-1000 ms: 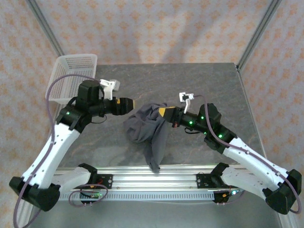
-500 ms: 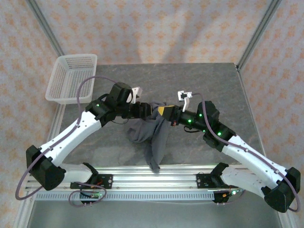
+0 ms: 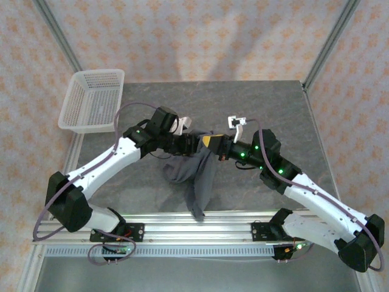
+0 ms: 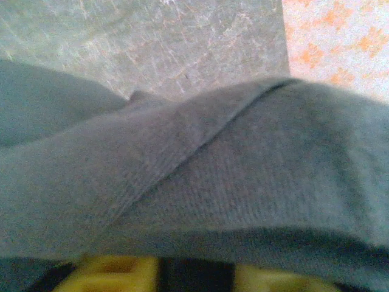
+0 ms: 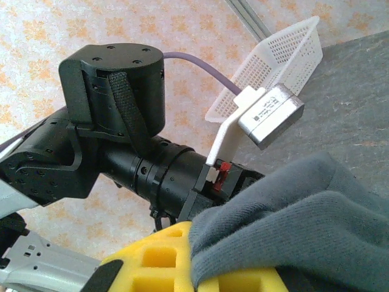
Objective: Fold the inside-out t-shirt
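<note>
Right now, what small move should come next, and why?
Probably close the left pincer firmly on the t-shirt: fabric lies across its fingers, right beside the right pincer, which grips the bunched cloth.

A white mesh basket (image 3: 91, 100) sits at the far left corner of the dark marbled surface (image 3: 273, 103), with orange-patterned walls (image 3: 200, 36) behind and a metal rail (image 3: 200, 226) along its near edge.
</note>
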{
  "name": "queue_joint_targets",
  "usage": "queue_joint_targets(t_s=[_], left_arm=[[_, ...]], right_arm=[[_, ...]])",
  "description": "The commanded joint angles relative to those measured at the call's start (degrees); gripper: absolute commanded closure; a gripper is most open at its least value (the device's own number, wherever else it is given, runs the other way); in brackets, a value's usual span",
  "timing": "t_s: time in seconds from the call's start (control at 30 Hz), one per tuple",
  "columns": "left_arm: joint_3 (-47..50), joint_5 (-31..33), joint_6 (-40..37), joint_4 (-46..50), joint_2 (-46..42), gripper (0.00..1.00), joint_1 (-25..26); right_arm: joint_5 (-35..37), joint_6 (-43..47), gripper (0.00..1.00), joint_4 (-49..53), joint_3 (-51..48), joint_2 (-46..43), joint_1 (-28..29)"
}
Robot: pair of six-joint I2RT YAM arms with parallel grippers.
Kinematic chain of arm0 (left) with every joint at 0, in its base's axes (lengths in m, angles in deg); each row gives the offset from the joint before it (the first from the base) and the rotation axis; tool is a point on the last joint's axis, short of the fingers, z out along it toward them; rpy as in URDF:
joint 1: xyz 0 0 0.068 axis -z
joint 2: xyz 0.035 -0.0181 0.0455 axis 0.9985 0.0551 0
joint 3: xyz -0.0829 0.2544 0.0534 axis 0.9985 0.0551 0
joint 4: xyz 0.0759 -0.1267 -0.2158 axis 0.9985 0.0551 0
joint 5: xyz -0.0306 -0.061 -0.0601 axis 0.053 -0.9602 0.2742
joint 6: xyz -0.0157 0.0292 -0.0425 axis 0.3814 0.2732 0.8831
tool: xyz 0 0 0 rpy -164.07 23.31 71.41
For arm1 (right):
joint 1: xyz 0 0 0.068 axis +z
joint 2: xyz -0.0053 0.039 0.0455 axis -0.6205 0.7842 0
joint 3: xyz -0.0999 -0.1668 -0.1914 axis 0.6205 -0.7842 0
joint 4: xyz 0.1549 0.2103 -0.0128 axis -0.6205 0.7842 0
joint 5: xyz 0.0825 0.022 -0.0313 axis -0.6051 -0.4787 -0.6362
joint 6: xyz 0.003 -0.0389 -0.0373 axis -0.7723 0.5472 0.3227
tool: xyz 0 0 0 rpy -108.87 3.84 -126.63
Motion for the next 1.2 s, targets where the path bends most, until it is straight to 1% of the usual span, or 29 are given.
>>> queue_joint_targets(t_s=[0.0, 0.07, 0.13, 0.2, 0.23, 0.27, 0.3, 0.37, 0.4, 0.43, 0.53, 0.57, 0.6, 0.63, 0.7, 0.73, 0.83, 0.93, 1.0, 1.1, 1.17], left_arm=[[-0.4, -4.5, 2.2, -4.0, -1.1, 1.0, 0.2], [-2.1, -1.8, 3.7, -5.8, -4.9, 1.0, -0.2], [-4.9, 0.3, 5.6, -7.3, -9.0, 1.0, -1.8], [-7.1, -0.1, 8.8, -8.6, -11.1, 1.0, -3.7], [-7.5, -1.1, 11.1, -10.3, -11.7, 1.0, -4.3], [-7.5, -1.8, 13.0, -12.1, -12.0, 1.0, -4.4], [-7.0, -2.5, 15.4, -14.5, -12.4, 1.0, -4.3], [-5.1, -3.7, 20.2, -20.1, -12.7, 1.0, -4.2], [-4.5, -3.9, 21.4, -21.7, -12.7, 1.0, -4.2], [-4.6, -3.9, 21.3, -21.4, -12.5, 1.0, -4.2], [-6.0, -3.7, 18.3, -17.5, -11.8, 1.0, -4.2], [-6.7, -3.6, 16.9, -15.7, -11.6, 1.0, -4.1], [-7.4, -3.6, 15.2, -13.9, -11.4, 1.0, -4.0], [-8.2, -3.6, 13.4, -12.2, -11.2, 1.0, -3.8], [-9.7, -3.9, 10.5, -9.4, -10.5, 1.0, -3.4], [-10.5, -4.2, 9.2, -7.9, -10.1, 1.0, -3.3], [-12.3, -5.4, 6.2, -5.0, -9.3, 1.0, -2.4], [-13.0, -6.1, 4.4, -3.7, -8.7, 1.0, -1.5], [-13.1, -6.8, 4.1, -3.5, -8.5, 1.0, -1.2], [-13.5, -7.2, 3.3, -2.8, -8.1, 1.0, -0.8], [-13.7, -8.1, 2.8, -3.0, -7.9, 1.0, -0.5]], right_arm=[[3.9, 1.8, 1.0, -1.2, 1.3, -1.7, -0.3], [7.1, 2.6, 1.0, 0.7, -0.7, -3.2, -0.8], [11.6, 5.2, 1.0, 5.0, -3.7, -5.2, -1.8], [17.0, 7.7, 1.0, 8.4, -8.4, -6.7, -2.6], [18.6, 8.9, 1.0, 8.2, -11.6, -7.2, -3.1], [18.7, 10.0, 0.99, 7.0, -14.1, -7.1, -3.2], [18.2, 10.9, 0.96, 6.2, -15.7, -6.5, -3.2], [16.8, 11.1, 0.86, 7.4, -15.4, -4.5, -3.2], [16.4, 10.9, 0.77, 8.7, -14.4, -3.5, -3.2], [16.9, 10.6, 0.69, 10.6, -13.1, -2.7, -3.2], [20.9, 10.1, 0.59, 19.7, -7.5, -4.5, -3.2], [21.9, 10.7, 0.51, 21.4, -6.2, -5.9, -2.7], [23.4, 13.2, 0.4, 22.3, -5.2, -7.7, -1.3], [26.3, 17.3, 0.35, 22.7, -4.4, -9.1, 1.1], [30.7, 27.2, 0.29, 22.7, -2.7, -10.0, 6.3], [32.7, 31.4, 0.26, 22.4, -1.5, -9.3, 7.9], [36.8, 38.8, 0.23, 20.5, 2.2, -5.4, 8.4], [36.3, 48.3, 0.18, 17.8, 3.6, -1.3, 8.4], [34.6, 52.1, 0.19, 18.3, 5.2, 1.6, 7.7], [31.8, 52.3, 0.26, 19.2, 8.2, 5.8, 5.8], [29.2, 51.5, 0.37, 19.0, 9.4, 7.7, 4.6]])
